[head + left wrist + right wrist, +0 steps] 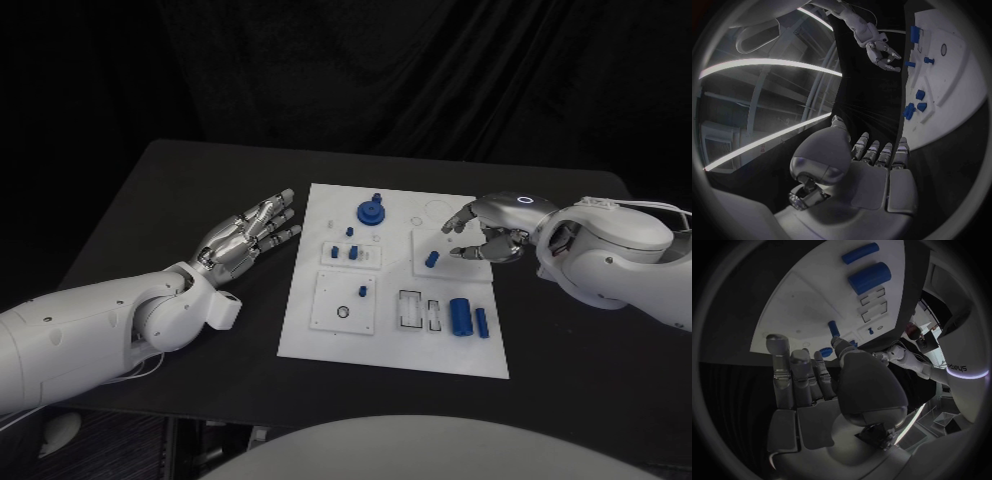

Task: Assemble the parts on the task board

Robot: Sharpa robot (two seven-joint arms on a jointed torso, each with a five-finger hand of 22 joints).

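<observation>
1 task board, 2 hands, both empty

Task board: white plate, flat, mid-tabletop. Parts: blue; gear piece at 12 o'clock, cylinders at 4 o'clock.

- I'm seeing the task board lying mid-table.
- My left hand is hovering left of it.
- My right hand is hanging over its far right part.
</observation>
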